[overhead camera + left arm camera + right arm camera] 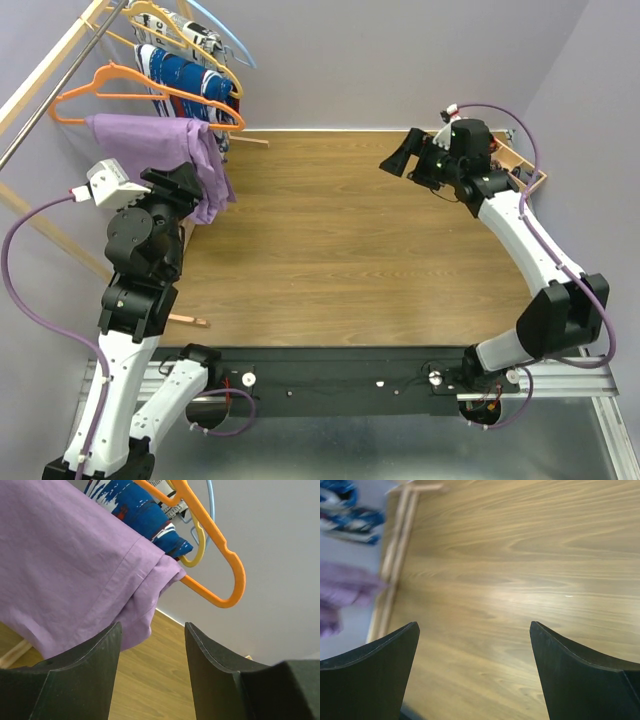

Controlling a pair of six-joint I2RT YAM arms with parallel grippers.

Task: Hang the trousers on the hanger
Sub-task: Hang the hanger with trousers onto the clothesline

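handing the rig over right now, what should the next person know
Left gripper: fingers open, empty, close to the trousers' hanging edge but not gripping it.
Right gripper: fingers open, empty, above the table.
The trousers hang draped over the bottom bar of the orange hanger, up on the rack at far left.
Done: the trousers look to be on the hanger.
Left: draw the left arm clear, and check that the cloth, bunched toward one end, will not slide off.
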